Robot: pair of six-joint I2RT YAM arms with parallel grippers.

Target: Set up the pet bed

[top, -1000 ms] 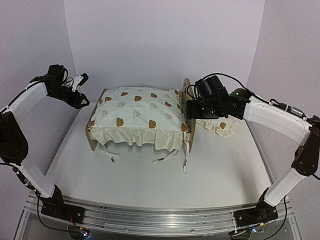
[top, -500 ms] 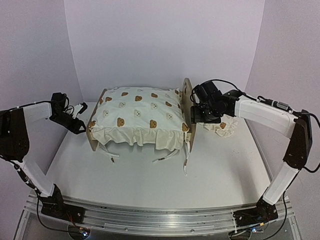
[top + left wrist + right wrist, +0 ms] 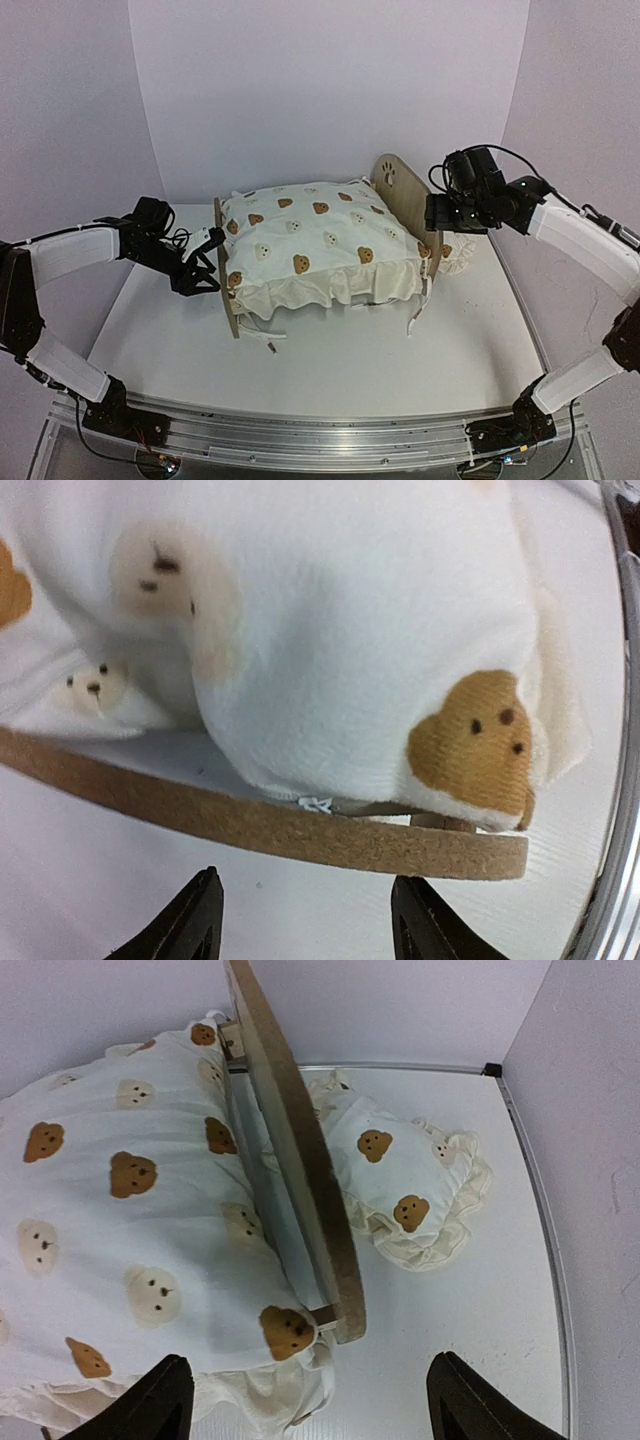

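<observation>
Here, left gripper (image 3: 312, 922) and right gripper (image 3: 315, 1400) are hovering spread, empty, flanking the bed (image 3: 320, 235), probably to square it; the pillow (image 3: 400, 1175) is lying outside.

In the left wrist view we see only the tips of the fingers (image 3: 195, 925); the bottom edge cuts off the rest. Just beyond them the duvet (image 3: 350, 630) is blurred and runs out at the top and left, and the left end board (image 3: 300, 830) is cut at the left. The right wrist view cuts its fingers (image 3: 150, 1405) likewise. From above, the pillow (image 3: 463, 258) is mostly hidden behind the right end board. What lies below the duvet we cannot tell.
</observation>
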